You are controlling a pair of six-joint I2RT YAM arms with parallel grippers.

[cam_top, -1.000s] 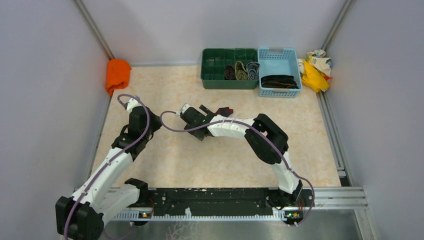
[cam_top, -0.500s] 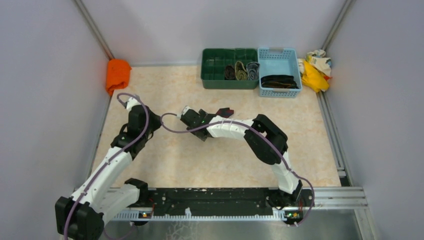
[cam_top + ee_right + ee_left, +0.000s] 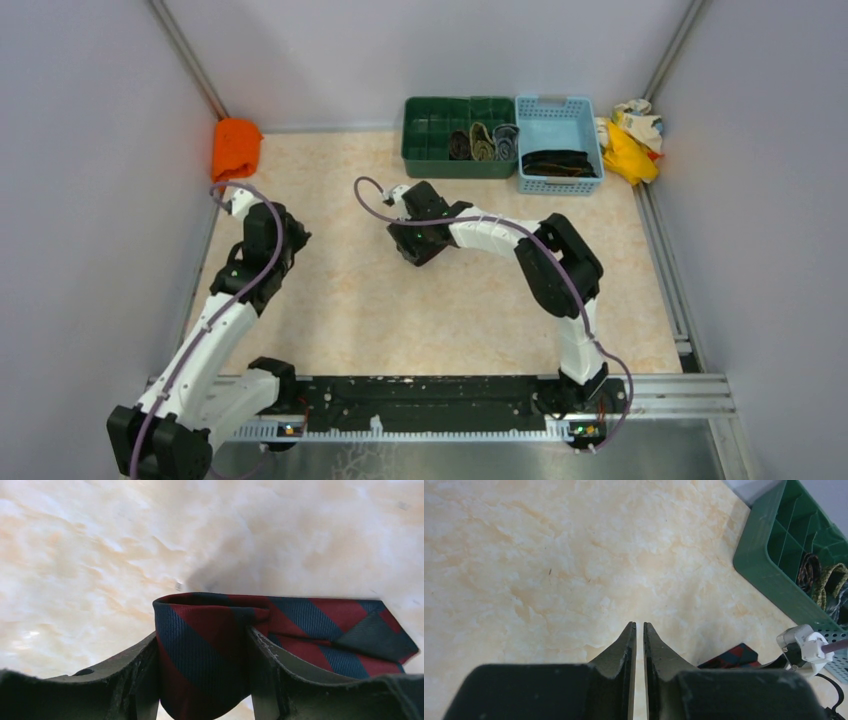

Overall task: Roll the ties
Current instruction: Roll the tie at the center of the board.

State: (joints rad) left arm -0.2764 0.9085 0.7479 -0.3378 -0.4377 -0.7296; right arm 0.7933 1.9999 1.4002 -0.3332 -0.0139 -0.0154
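Note:
My right gripper (image 3: 201, 635) is shut on a rolled dark red and navy tie (image 3: 320, 620), whose pointed end lies flat on the table to the right of the fingers. From above, that gripper (image 3: 420, 245) sits mid-table and hides the roll. The same tie (image 3: 736, 656) peeks out at the lower right of the left wrist view. My left gripper (image 3: 637, 625) hangs over bare table with only a thin slit between its fingers and nothing in it. It (image 3: 293, 240) stands well left of the right gripper.
A green divided tray (image 3: 430, 150) at the back holds three rolled ties (image 3: 482, 142). Beside it a blue basket (image 3: 558, 118) holds dark ties (image 3: 558, 162). An orange cloth (image 3: 236, 148) lies back left, yellow-and-cream rags (image 3: 630, 140) back right.
The right gripper has narrowed onto the tie roll and turned almost in place. The left arm has drawn away to the left, its fingers closing further.

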